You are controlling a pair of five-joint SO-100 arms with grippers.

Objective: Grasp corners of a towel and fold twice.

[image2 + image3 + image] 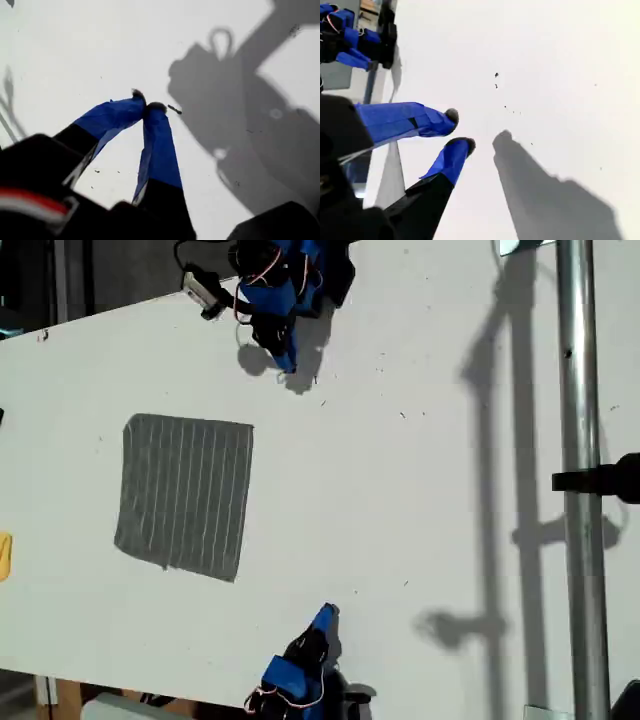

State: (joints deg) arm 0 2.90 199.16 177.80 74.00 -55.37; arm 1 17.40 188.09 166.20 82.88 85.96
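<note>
Overhead, the grey soft towel with thin pale parallel stripes lies spread flat as a rough square on the white table, in the exterior view's left half. All four of its corners rest on the tabletop: two toward the exterior view's top and two toward its bottom.

One blue arm sits at the exterior view's top edge and another blue arm at its bottom edge. Both are well apart from the towel, and the wrist views do not settle which is which.

My first gripper hangs over bare table with its blue fingers together, the dark tips touching and nothing between them. My second gripper is also over bare table, its fingers narrowly apart and holding nothing.

A vertical metal pole crosses the exterior view's right side, and long shadows fall on the table beside it.
</note>
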